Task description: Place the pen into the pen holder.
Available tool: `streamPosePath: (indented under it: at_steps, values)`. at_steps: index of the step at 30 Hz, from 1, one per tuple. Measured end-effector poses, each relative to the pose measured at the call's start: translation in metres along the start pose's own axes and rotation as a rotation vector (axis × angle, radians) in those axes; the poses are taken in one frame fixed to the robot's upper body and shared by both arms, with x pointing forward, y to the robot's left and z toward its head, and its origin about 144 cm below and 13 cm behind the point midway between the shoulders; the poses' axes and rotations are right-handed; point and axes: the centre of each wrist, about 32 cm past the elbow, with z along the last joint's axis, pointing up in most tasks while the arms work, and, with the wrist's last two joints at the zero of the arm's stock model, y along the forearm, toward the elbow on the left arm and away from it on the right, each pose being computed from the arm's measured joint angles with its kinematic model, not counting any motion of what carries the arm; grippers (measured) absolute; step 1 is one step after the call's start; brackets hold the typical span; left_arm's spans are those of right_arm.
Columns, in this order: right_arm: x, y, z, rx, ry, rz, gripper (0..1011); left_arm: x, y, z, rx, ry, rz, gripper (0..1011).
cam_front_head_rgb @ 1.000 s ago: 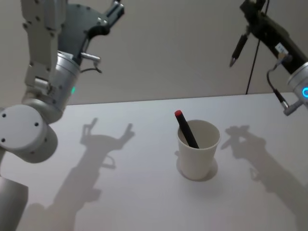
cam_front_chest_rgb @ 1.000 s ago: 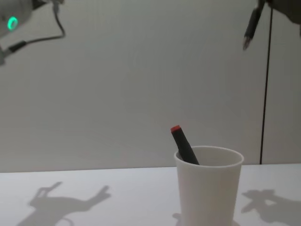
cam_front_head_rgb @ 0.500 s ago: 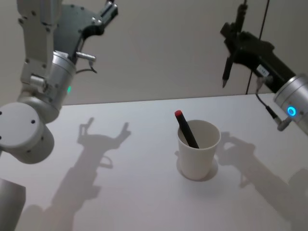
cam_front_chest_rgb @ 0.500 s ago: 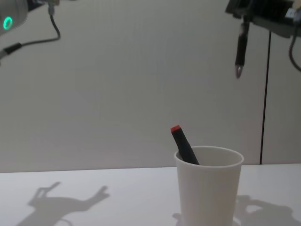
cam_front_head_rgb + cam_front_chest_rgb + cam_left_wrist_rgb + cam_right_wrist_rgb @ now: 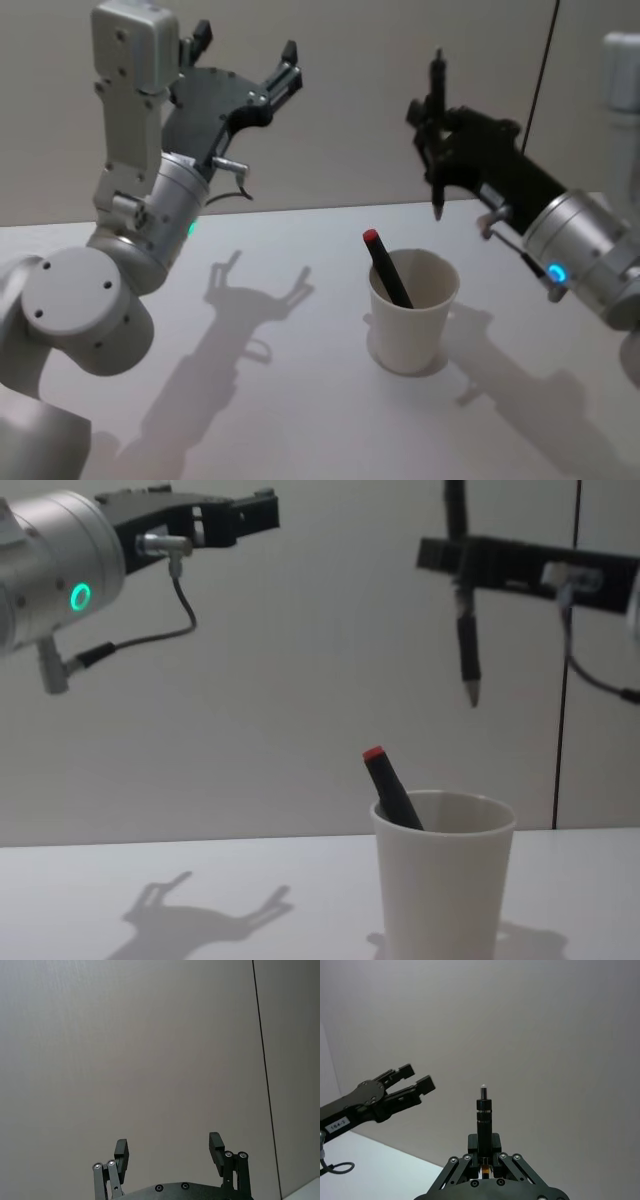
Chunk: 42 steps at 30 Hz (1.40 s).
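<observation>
Right pincer point(image 5: 436, 122) holds pen point(image 5: 437, 150) upright above cup point(image 5: 410, 325).

Held upright in the right gripper point(image 5: 437, 108): a pen point(image 5: 437, 135), tip down, above and just behind the pen holder point(image 5: 411, 311) on the table point(image 5: 250, 390). Inside the holder, another pen point(image 5: 386, 267), leaning left. Well left, raised: the left gripper point(image 5: 246, 55), fingers apart.

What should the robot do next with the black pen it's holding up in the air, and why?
Probably lower it straight down. The right gripper holds the pen upright, tip down, above the white cup, whose mouth is open beside the red-capped pen leaning inside. The left gripper is open, off to the side.
</observation>
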Motion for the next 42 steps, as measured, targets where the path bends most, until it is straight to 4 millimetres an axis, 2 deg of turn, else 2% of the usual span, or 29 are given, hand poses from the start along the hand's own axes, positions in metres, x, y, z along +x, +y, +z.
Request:
streamPosePath:
  at_steps: [11, 21, 42]
  values:
    - [-0.028, 0.010, -0.023, -0.072, -0.159, 0.050, 131, -0.008, 0.002, -0.006, 0.022, 0.039, -0.027, 1001]
    - [-0.041, 0.013, -0.036, -0.105, -0.232, 0.069, 131, -0.012, 0.003, -0.008, 0.030, 0.055, -0.038, 1001]
    - [-0.040, 0.002, -0.028, -0.086, -0.296, 0.029, 131, -0.014, 0.004, -0.010, 0.036, 0.064, -0.045, 1001]
